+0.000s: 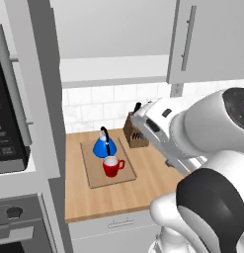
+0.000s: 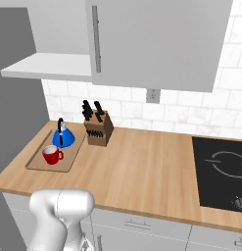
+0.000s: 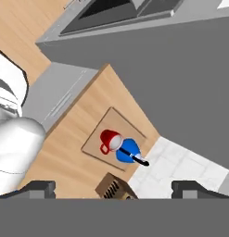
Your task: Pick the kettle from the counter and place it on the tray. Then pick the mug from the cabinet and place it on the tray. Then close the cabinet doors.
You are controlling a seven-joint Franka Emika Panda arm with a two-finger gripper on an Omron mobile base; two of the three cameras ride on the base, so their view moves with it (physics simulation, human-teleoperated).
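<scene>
Left base view: the tray lies on the bench near its left end, close to the back wall. The kettle and the mug both stand on the tray, the kettle nearer the wall. A knife block stands just right of the tray. The hand is high above, open and empty. One cabinet door is shut.

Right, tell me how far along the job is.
Done: the blue kettle and red mug both stand on the wooden tray. In hand: nothing; the pincer is open and empty, high above the counter. Left: the cabinet door is still open and needs closing.
</scene>
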